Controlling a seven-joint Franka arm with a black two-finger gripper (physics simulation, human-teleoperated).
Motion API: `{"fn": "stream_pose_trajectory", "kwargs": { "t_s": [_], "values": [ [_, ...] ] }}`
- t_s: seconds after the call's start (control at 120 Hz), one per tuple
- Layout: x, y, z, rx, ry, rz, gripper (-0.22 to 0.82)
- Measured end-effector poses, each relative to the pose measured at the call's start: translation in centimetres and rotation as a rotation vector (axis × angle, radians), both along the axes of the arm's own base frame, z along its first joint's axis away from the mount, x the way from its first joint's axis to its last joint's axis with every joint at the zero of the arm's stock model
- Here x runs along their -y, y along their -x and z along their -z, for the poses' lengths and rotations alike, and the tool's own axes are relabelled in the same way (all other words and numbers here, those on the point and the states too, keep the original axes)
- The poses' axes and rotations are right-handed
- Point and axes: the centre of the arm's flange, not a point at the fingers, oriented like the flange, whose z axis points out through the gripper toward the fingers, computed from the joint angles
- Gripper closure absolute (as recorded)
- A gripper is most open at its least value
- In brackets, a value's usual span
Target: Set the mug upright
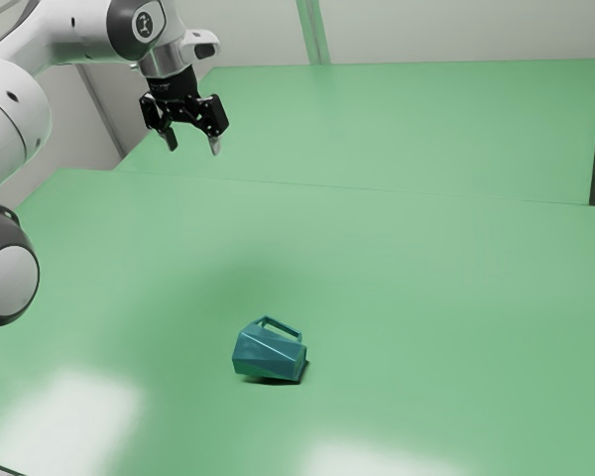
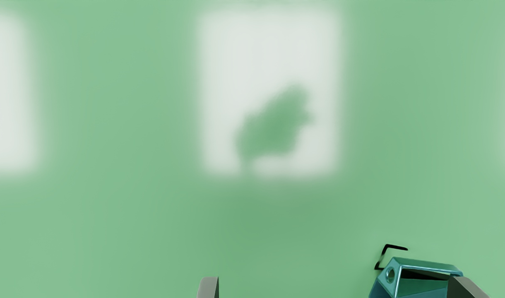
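Note:
High over the table, at the exterior view's upper left, my gripper (image 1: 193, 146) hangs with its fingers apart and nothing between them. Well below it, a teal faceted mug (image 1: 270, 352) lies on its side on the green table, its handle pointing up. In the wrist view the gripper (image 2: 333, 287) shows two widely spaced fingertips. There the mug (image 2: 422, 287) is far beneath the hand, partly covered by one fingertip, and its handle and a dark shadow beside it can be seen.
The green table (image 1: 426, 297) extends around the mug, with bright light patches on its surface. Behind it stands another green surface (image 1: 407, 129), below a pale wall. The arm's base side is at the exterior view's left.

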Motion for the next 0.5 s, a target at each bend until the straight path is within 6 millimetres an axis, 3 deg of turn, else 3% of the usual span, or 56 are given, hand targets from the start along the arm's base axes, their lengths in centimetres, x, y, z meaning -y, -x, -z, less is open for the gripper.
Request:
{"fn": "stream_pose_trajectory", "kwargs": {
  "t_s": [0.333,0.5],
  "values": [
    [-0.3,1.2,-0.1,-0.017,0.004,-0.009,0.0],
    [-1.4,7.3,2.8,-0.107,0.094,-0.027,0.0]
  ]
}}
